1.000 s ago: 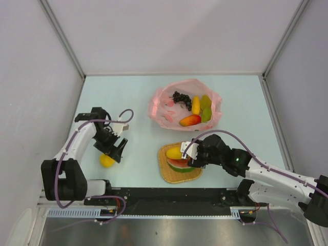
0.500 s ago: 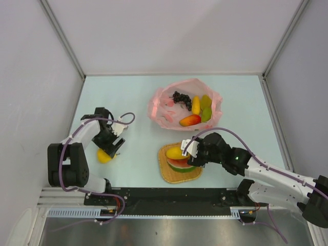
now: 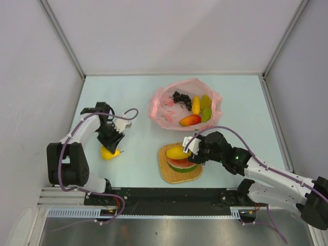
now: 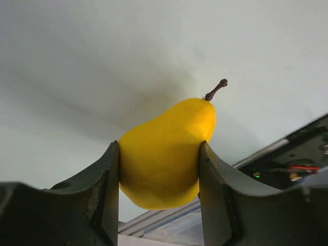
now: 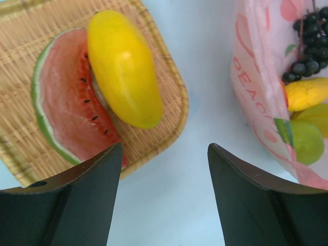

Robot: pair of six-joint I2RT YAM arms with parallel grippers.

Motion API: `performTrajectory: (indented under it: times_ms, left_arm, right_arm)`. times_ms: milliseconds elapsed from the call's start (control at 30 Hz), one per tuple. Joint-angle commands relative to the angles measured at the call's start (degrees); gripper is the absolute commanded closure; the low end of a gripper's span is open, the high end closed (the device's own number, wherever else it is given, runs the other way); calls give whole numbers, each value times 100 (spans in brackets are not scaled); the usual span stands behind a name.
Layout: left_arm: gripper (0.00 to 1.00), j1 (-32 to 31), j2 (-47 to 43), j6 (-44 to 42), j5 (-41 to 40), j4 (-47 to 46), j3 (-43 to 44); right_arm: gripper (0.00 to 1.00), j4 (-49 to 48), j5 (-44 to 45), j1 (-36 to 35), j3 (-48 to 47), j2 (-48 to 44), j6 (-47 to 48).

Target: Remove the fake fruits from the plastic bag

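Note:
A yellow pear [image 4: 166,148] with a brown stem sits between the fingers [image 4: 107,189] of my left gripper [image 4: 159,148], which touch both of its sides. From above, that pear [image 3: 108,153] is at the table's left front under the left gripper [image 3: 110,145]. The pink plastic bag [image 3: 159,110] lies open at the back with grapes [image 3: 180,98], a yellow fruit [image 3: 196,104], a green pear [image 3: 206,108] and a red-orange fruit [image 3: 190,121] inside. My right gripper [image 5: 164,148] stands open and holds nothing, over bare table between the tray and the bag [image 5: 256,77].
A woven tray [image 3: 169,175] at the front centre holds a yellow mango [image 5: 125,74] and a watermelon slice [image 5: 66,118]. Grey walls close in the table on three sides. The arms' base rail runs along the near edge.
The left gripper came down over the yellow pear and closed its fingers onto it. The right gripper drew back slightly from the tray and stayed open.

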State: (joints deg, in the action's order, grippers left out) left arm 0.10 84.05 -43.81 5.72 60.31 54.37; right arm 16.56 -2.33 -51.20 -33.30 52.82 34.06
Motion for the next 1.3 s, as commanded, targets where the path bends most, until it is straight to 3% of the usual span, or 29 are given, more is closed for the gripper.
performTrajectory:
  times_ms: [0, 67, 133, 200, 233, 267, 300, 400, 500, 633, 1267]
  left_arm:
    - [92, -510, -248, 214, 2357, 605, 1382]
    - [95, -790, -310, 1003, 3063, 168, 1638]
    - [95, -923, -512, 2380, 3969, -420, 1403]
    - [97, -1029, -766, 3706, 4183, -1956, 938]
    - [100, -1055, -1133, 5114, 4131, -2536, 352]
    - [100, -1117, -1302, 5772, 3904, -3473, 77]
    - [100, -1161, -1486, 6771, 3632, -3813, -187]
    - [100, -1354, -1734, 7849, 2901, -4230, -769]
    - [100, -1513, -1428, 8168, 2461, -3992, -849]
    - [100, -1557, -768, 8765, 2865, -4597, -1286]
    - [100, -2233, -355, 9663, 2874, -5662, -2167]
  right_arm:
    - [28, -381, 398, 215, -89, -87, -338]
    - [27, -303, 514, 330, -168, -61, -602]
    - [26, -258, 645, 426, -212, -52, -690]
    - [26, -232, 716, 514, -256, -43, -726]
    - [26, -232, 751, 558, -265, -43, -717]
    - [26, -232, 777, 654, -274, -35, -673]
    - [26, -241, 804, 699, -274, -26, -647]
    - [26, -319, 839, 874, -300, -17, -533]
    - [26, -390, 848, 1041, -335, 27, -471]
    - [27, -408, 778, 1156, -344, 97, -453]
    - [27, -610, 444, 1191, -151, -96, -348]
